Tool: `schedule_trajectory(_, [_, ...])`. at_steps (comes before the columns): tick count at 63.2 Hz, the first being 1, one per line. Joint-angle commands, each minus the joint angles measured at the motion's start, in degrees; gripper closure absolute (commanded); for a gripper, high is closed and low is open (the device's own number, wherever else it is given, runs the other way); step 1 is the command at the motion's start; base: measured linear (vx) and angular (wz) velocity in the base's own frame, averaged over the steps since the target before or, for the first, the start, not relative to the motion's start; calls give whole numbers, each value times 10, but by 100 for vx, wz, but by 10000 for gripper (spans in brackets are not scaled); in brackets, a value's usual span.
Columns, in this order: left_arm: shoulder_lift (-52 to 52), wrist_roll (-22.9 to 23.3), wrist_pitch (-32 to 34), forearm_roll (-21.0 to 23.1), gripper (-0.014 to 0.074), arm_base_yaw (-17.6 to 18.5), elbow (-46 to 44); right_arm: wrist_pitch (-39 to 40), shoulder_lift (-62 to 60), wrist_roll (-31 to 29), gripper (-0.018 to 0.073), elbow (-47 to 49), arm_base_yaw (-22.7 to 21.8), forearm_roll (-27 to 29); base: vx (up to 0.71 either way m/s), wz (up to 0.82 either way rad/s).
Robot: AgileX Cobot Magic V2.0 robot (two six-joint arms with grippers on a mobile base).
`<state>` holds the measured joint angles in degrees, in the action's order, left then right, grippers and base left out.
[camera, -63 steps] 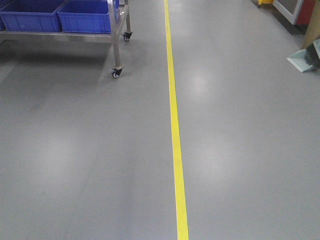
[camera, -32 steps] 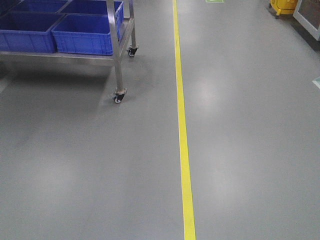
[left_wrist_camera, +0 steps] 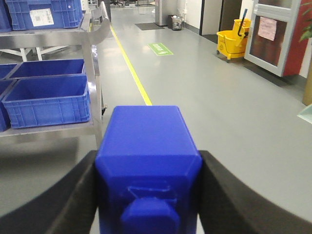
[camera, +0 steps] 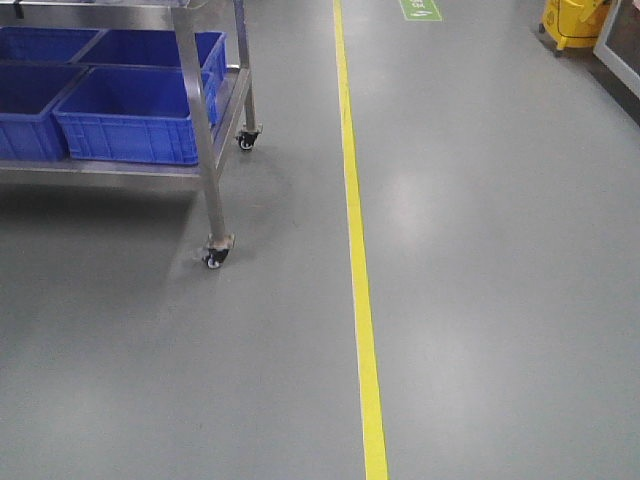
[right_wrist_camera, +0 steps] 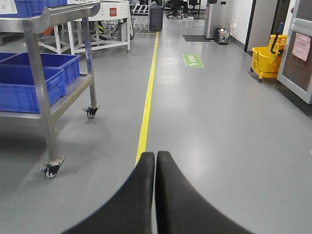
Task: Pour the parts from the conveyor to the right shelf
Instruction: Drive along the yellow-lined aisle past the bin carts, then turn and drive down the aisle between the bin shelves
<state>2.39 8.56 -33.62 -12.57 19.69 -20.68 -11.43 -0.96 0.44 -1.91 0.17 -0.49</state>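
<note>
A glossy blue part (left_wrist_camera: 148, 146) with a raised stud fills the lower left wrist view, and my left gripper (left_wrist_camera: 148, 163) is shut on it, a black finger pressed against each side. My right gripper (right_wrist_camera: 155, 156) is shut with nothing between its fingers, hanging over the grey floor. The right shelf (camera: 100, 170), a stainless steel rack on casters, stands at the upper left of the front view and carries large blue bins (camera: 130, 125). This shelf (left_wrist_camera: 48, 127) with its bins (left_wrist_camera: 48, 100) is also left of the held part. The conveyor is out of view.
A yellow floor line (camera: 355, 250) runs away from me just right of the rack's caster (camera: 213, 255). A yellow mop bucket (left_wrist_camera: 230, 43) stands far right beside a door (left_wrist_camera: 273, 34). A green floor sign (left_wrist_camera: 160, 48) lies ahead.
The rack and its bins have slid down and further into the front view, so it now looks nearer. The yellow bucket has come further into sight at the top right.
</note>
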Motion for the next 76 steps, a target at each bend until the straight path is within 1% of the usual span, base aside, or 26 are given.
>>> schedule_trajectory(1, [6,5,47,-3,603,0,-12,44,-6,-4,568,-8,1,-4,69,1])
schedule_trajectory(26, [6,5,47,-3,603,0,-12,42,-6,-4,568,-8,1,-4,64,11])
schedule_trajectory(45, [6,5,47,-3,603,0,-12,42,-6,-4,568,-8,1,-4,51,22])
schedule_trajectory(58, [6,5,47,-3,603,0,-12,42,-6,-4,568,-8,1,-4,38,72])
schedule_trajectory(76, [6,5,47,-3,603,0,-12,42,-6,-4,568,-8,1,-4,29,110])
